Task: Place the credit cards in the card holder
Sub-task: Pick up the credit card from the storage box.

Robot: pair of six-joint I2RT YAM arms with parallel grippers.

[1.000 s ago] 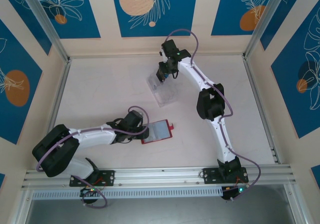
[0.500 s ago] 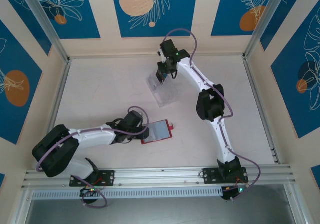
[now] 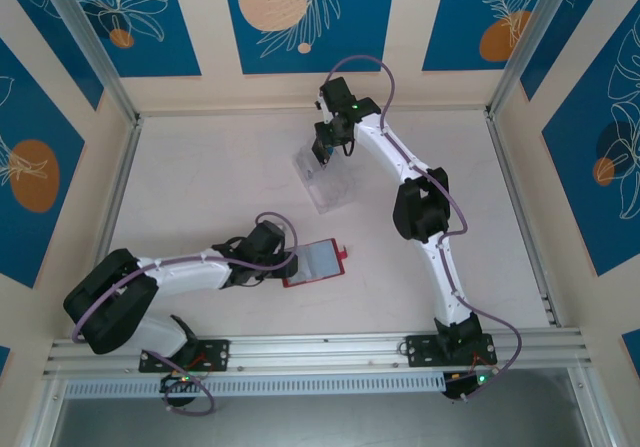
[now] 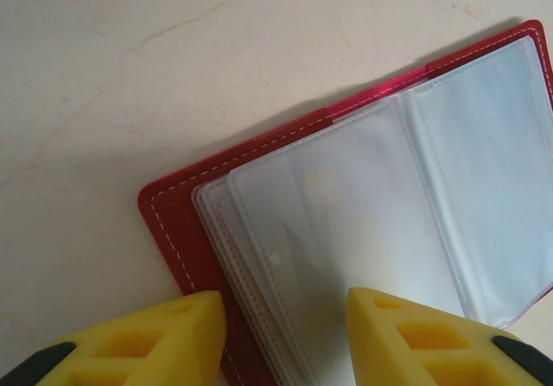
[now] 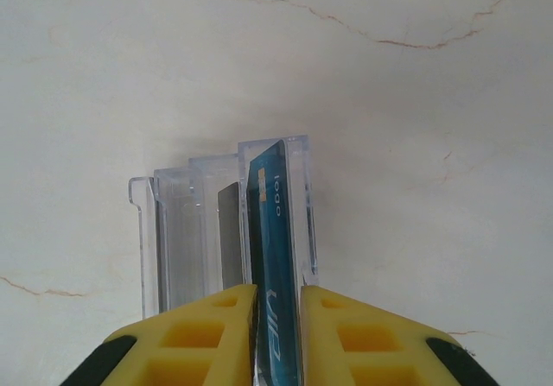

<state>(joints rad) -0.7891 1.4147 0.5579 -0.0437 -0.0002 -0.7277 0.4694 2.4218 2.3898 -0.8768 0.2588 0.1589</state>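
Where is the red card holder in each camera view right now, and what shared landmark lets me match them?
Top external: the card holder lies open on the table just below centre, at the left gripper's tip.
Left wrist: its red cover and clear sleeves span the centre and right, yellow fingers over the near edge.
Shared landmark: the left gripper at the holder's edge.

Open red wallet (image 4: 173,230), upright blue card (image 5: 270,222)

card holder (image 4: 177,222): red, white stitching | credit card (image 5: 275,230): blue | rack (image 5: 186,230): clear | table (image 3: 220,187): cream, veined
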